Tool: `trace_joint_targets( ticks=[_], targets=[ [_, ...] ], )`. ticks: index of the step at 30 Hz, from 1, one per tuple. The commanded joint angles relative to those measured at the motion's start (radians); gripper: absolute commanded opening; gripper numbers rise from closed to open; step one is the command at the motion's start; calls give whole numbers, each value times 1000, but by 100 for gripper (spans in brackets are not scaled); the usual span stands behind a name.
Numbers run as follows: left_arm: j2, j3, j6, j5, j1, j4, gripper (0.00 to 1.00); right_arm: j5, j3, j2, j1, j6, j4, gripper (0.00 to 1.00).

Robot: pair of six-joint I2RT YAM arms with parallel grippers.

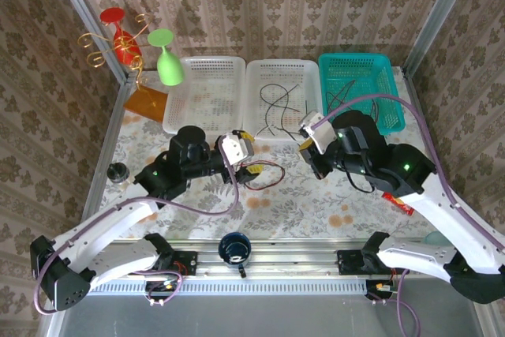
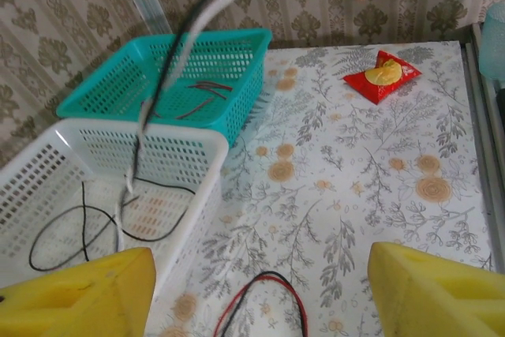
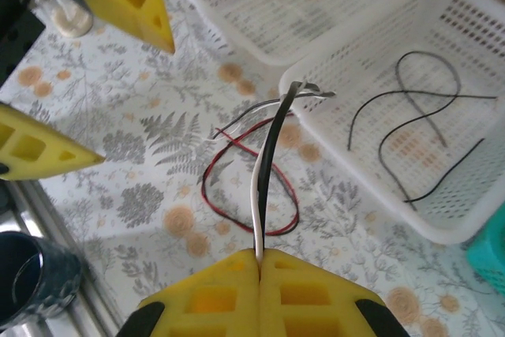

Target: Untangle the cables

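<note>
**One strand up, the knot on the cloth below**

Your right gripper has its fingers pressed together on a black-and-white strand. It holds the strand above the red and black loop, which lies on the table just in front of the middle white basket.

Your left gripper hangs over that loop with its fingers spread, holding nothing.

Next, I'd judge, you want the left to pinch the raised strand, then the right to let go — slowly, so nothing snags.

It is hard to make out whether the raised strand crosses the loop — its far end blurs near the basket rim. Loose black cables lie inside that basket.
</note>
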Motion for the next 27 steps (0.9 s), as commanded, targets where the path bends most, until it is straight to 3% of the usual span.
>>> trace_joint_targets(
  ticks=[1,6,13,20,23,26,27],
  targets=[
    [22,64,72,18,-9,0,69,-84,-19,23,-3,-11,-21,0],
    [97,96,144,-6,-54,10,64,-141,-44,51,-3,17,-4,0],
    [166,49,153,64,-50,242,55,-200,-67,53,-3,37,7,0],
    [255,113,164,152,-57,146,44,-222,-78,37,-4,48,20,0],
    [254,104,161,144,-61,148,29,-219,-82,29,-3,43,18,0],
    [243,97,145,136,-60,161,0,-215,-84,26,-4,41,18,0],
    [241,99,138,134,-60,162,0,-213,-87,23,-5,40,22,2]
  ],
)
